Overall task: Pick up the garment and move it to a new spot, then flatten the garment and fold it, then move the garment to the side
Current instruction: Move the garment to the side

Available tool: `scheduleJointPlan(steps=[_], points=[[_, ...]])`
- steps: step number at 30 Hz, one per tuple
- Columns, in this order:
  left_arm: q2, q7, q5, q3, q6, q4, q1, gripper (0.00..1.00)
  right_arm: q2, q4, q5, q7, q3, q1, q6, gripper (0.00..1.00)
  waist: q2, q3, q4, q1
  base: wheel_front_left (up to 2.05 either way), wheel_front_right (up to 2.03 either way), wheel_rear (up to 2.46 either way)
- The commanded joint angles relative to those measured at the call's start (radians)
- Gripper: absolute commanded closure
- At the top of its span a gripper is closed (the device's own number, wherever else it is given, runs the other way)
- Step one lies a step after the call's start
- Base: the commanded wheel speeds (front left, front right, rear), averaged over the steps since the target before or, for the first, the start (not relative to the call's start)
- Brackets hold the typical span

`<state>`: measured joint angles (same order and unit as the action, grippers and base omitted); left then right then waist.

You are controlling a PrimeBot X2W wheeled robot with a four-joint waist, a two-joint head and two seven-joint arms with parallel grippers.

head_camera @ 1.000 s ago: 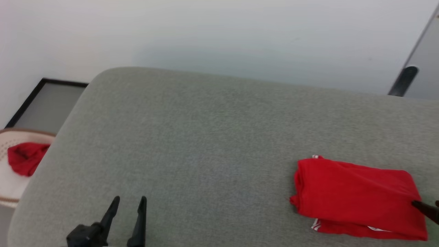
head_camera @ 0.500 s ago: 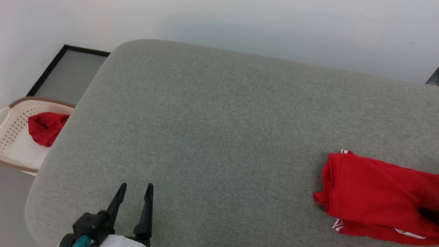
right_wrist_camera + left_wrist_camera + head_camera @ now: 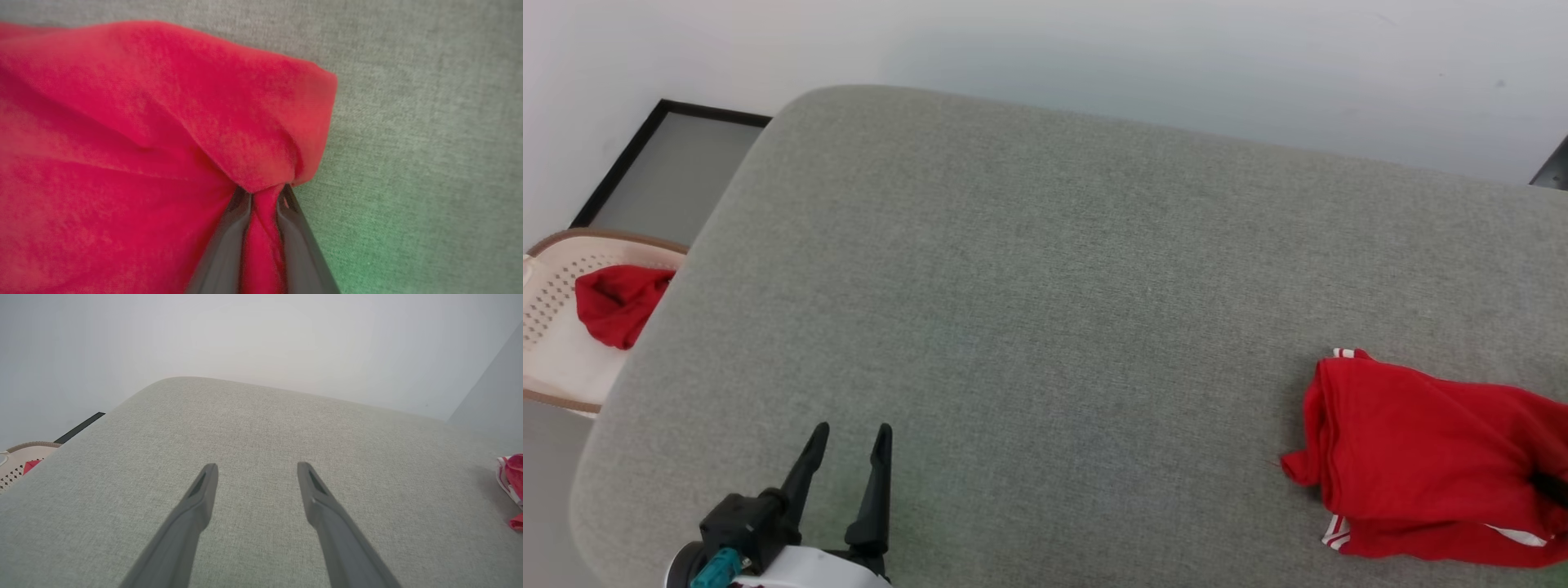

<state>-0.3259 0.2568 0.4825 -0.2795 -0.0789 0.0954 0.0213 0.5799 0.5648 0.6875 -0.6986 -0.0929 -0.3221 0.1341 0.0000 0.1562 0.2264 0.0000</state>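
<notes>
Surroundings: both grippers work over a wide grey upholstered surface (image 3: pixel 1045 269), with a pale wall (image 3: pixel 1094 49) beyond its far edge. Past the surface's rounded corner, well to the left of the left gripper (image 3: pixel 853 428), we note a cream perforated basket (image 3: pixel 543 371) with a brown rim. It holds a bunched red cloth (image 3: pixel 614 304). Beyond the basket, a dark-framed grey panel (image 3: pixel 662 175) sits at the foot of the wall. Plain grey upholstery runs from the left gripper's fingers rightward to the garment (image 3: pixel 1421 453).

Garment: it is folded into a rough rectangle and lies on the surface well to the right of the left gripper. Striped white-and-red trim shows at its far-left corner and along the near-left lower edge. The upper layer is rumpled toward the right gripper (image 3: pixel 264 194).

Right gripper: its two fingers are pinched together on a twisted ridge of red fabric near the garment's right-hand end. The cloth bunches into a hump just ahead of the fingertips, with grey upholstery to their right. In the head view we see only a dark tip against the red.

Left gripper: its fingers are spread wide apart and hold nothing. The tips do not touch the upholstery.
</notes>
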Motion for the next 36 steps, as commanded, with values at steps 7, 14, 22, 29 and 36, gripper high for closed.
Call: scheduleJointPlan(steps=[7, 14, 22, 29, 36], points=[[0.010, 0.006, -0.008, 0.006, 0.011, 0.004, 0.013, 0.00, -0.026, 0.023, 0.047, 0.048, -0.007, 0.023, -0.006, 1.00, 0.0000, -0.008, -0.035, 0.0000, 0.00, 0.00, 0.00], [0.020, 0.008, -0.016, 0.010, 0.019, -0.008, 0.024, 0.00, 0.034, -0.045, 0.086, 0.104, 0.045, 0.020, -0.004, 1.00, 0.0000, 0.006, -0.130, 0.0000, 0.00, 0.00, 0.00], [0.008, 0.007, -0.037, 0.002, 0.038, -0.022, 0.080, 0.00, 0.111, -0.061, 0.095, 0.133, 0.122, -0.023, -0.004, 1.00, 0.0000, 0.057, -0.254, 0.0000, 0.00, 0.00, 0.00], [-0.012, -0.014, -0.061, -0.016, 0.053, -0.038, 0.167, 0.00, 0.159, -0.029, 0.042, 0.189, 0.176, -0.098, -0.004, 1.00, 0.0000, 0.124, -0.315, 0.0000, 0.00, 0.00, 0.00], [-0.039, -0.042, -0.080, -0.019, 0.058, -0.070, 0.228, 0.00, 0.158, 0.055, -0.076, 0.274, 0.176, -0.187, -0.004, 1.00, 0.0000, 0.185, -0.338, 0.0000, 0.00, 0.00, 0.00]])
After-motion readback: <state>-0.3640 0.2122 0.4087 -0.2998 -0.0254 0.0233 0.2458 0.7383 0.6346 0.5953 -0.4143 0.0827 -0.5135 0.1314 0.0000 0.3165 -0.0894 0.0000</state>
